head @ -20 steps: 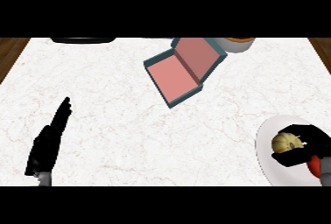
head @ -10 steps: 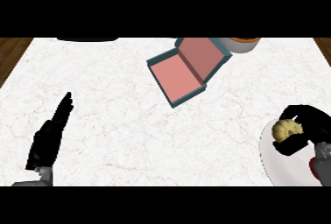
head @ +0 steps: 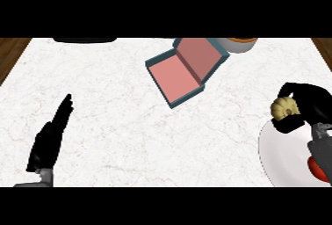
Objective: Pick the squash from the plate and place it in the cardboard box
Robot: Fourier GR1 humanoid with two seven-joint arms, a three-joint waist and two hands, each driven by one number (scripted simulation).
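Note:
The yellow bumpy squash (head: 283, 108) sits inside my right hand (head: 308, 107), whose fingers curl round it, just beyond the far rim of the white plate (head: 279, 151) at the right edge. The box (head: 185, 70) lies open at the top middle, pink inside with teal walls, its lid folded back. It is well to the left of and beyond the squash. My left hand (head: 50, 136) rests at the lower left with fingers straight, pointing away from me.
A red item (head: 318, 169) lies on the plate near my right forearm. A pale round container (head: 236, 44) stands behind the box. A dark object (head: 84, 40) sits at the counter's far left edge. Wood floor shows past both far corners.
My right hand has closed round the squash and carried it up and away from the plate's middle to past its far rim. The left hand has stayed put.

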